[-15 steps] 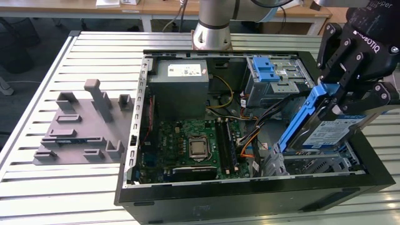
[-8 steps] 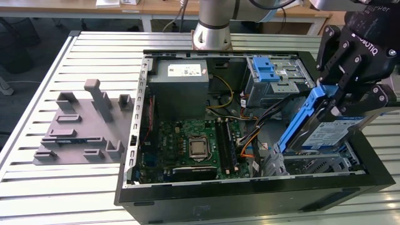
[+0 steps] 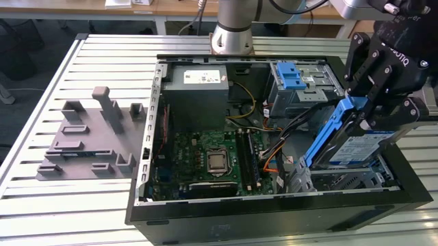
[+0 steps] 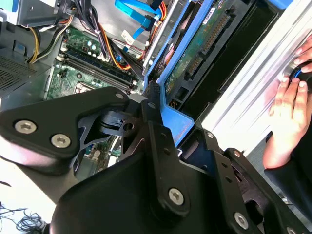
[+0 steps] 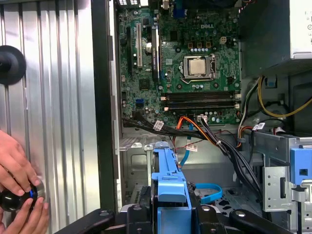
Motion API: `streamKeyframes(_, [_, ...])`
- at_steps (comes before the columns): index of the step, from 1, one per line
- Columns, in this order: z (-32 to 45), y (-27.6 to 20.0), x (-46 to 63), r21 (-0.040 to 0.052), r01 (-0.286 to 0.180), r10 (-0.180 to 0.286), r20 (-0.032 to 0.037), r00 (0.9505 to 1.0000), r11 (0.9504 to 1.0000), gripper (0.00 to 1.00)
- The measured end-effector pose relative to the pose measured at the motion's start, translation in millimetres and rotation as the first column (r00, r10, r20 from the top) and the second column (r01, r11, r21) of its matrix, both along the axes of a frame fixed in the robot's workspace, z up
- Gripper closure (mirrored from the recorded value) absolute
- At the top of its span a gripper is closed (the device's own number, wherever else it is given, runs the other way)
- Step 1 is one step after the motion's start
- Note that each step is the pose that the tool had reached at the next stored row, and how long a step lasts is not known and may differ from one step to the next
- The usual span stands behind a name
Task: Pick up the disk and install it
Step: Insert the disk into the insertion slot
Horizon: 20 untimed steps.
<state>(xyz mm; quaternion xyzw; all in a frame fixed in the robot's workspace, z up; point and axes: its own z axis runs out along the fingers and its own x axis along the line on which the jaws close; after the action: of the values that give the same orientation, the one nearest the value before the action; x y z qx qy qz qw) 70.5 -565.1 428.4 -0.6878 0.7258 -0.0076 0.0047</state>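
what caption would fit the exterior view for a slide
Gripper clamped on the blue-framed disk, tilted above the silver bay inside an open computer case, motherboard exposed.

on ribbed metal table (image 3: 82,205): open black computer case (image 3: 274,218) | exterior view's left of case, apart: grey plastic fixture block (image 3: 89,138) | in case: green motherboard (image 3: 205,159) near, grey metal box (image 3: 198,87) behind it, silver metal cage with blue latch (image 3: 304,84) far right | near right: silver disk in blue carrier (image 3: 356,148) tilted over bay, gripped by black gripper (image 3: 366,118)
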Motion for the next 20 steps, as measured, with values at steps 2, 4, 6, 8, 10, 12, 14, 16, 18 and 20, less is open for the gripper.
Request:
streamKeyframes(2, [-1.4,0.0,0.0,-0.0001,0.0,0.0,0.0,1.0,1.0,0.63])
streamKeyframes(4, [-2.8,0.0,0.0,0.0001,0.0,0.0,0.0,1.0,1.0,0.63])
streamKeyframes(6, [-4.1,0.0,0.0,0.0001,0.0,0.0,-0.0001,1.0,1.0,0.63])
streamKeyframes(8, [-5.0,0.0,0.0,0.0,0.0,0.0,0.0,1.0,1.0,0.63])
streamKeyframes(10, [-5.6,0.0,0.0,-0.0001,0.0,0.0,-0.0002,1.0,1.0,0.63])
streamKeyframes(12, [-6.2,0.0,0.0,-0.0001,0.0,0.0,-0.0003,1.0,1.0,0.63])
streamKeyframes(14, [-6.7,0.0,0.0,0.0,0.0,0.0,-0.0003,1.0,1.0,0.63])
streamKeyframes(16, [-7.7,0.0,0.0,0.0,0.0,0.0,-0.0003,1.0,1.0,0.63])
streamKeyframes(18, [-9.2,0.0,0.0,0.0,0.0,0.0,-0.0003,1.0,1.0,0.63])
streamKeyframes(20, [-11.0,0.0,0.0,-0.0001,0.0,0.0,-0.0003,1.0,1.0,0.63])
